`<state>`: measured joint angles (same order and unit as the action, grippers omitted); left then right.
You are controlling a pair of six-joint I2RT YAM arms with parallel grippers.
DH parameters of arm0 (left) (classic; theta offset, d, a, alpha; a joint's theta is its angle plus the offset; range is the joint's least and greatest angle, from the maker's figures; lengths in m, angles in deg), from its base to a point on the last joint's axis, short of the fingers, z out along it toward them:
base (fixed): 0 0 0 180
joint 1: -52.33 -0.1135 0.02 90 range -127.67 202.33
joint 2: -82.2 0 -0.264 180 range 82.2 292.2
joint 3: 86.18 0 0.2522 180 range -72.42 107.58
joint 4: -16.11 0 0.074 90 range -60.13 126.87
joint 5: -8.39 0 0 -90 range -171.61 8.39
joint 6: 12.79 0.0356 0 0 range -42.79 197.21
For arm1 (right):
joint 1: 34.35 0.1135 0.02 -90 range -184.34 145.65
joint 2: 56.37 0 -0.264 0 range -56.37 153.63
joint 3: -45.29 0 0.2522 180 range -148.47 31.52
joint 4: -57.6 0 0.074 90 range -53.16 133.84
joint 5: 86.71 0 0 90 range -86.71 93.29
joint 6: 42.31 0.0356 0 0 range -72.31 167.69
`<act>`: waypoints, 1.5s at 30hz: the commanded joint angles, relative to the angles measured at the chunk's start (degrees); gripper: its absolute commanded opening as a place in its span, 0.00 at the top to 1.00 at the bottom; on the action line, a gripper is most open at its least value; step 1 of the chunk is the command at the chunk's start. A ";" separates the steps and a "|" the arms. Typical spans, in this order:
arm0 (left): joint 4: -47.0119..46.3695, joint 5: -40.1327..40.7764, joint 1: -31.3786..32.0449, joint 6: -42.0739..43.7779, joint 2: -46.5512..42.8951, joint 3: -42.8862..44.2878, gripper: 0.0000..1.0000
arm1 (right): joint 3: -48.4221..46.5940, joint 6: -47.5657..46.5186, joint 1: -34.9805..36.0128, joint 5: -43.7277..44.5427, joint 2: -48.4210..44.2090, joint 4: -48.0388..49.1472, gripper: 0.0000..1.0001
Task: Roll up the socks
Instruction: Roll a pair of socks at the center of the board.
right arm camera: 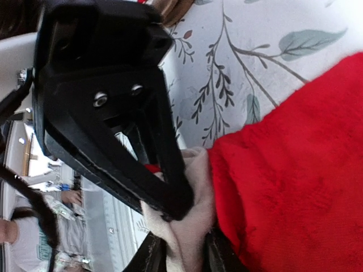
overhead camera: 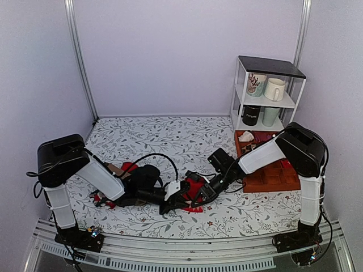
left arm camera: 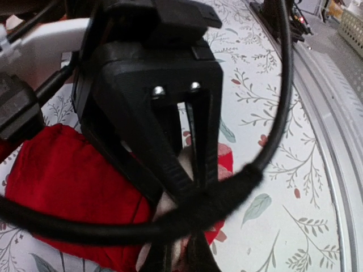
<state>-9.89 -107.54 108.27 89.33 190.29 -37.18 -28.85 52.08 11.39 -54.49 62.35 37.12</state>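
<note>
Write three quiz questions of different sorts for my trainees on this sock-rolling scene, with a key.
1. True or false: the socks lie inside the orange-brown tray.
2. The socks' end is: A) dark green, B) pale beige, C) blue.
3. In a word: do the left jaws stand open or shut?

Key:
1. False: they lie on the floral tablecloth.
2. B.
3. Shut.
</note>
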 commanded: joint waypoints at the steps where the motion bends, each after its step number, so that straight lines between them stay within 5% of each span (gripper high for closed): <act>1: 13.91 3.97 1.35 -8.78 7.19 0.92 1.00 | 2.90 -1.07 1.24 17.86 -2.07 -4.32 0.69; 10: 15.23 -3.22 -1.44 -20.37 9.66 -2.36 1.00 | 23.74 -13.31 4.87 31.28 -29.13 29.31 0.51; 18: 18.19 -6.46 -2.09 -22.48 11.89 -1.71 1.00 | 26.54 -30.23 11.90 38.06 -29.39 30.35 0.46; 32: 18.48 -8.11 -2.58 -22.08 12.12 -1.93 1.00 | 23.09 -31.68 14.57 45.01 -20.86 27.23 0.46; 42: 18.60 -8.10 -2.94 -22.14 10.11 -1.77 1.00 | 18.41 -27.22 14.74 46.15 -16.32 19.55 0.78; 45: 19.91 -6.96 -2.94 -21.39 5.64 -1.25 0.90 | 17.89 -23.82 14.73 45.56 -13.98 17.54 0.81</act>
<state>-12.12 -117.03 104.68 68.22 195.06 -34.99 -9.36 23.47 25.66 -9.53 43.14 59.70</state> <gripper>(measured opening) 0.048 0.203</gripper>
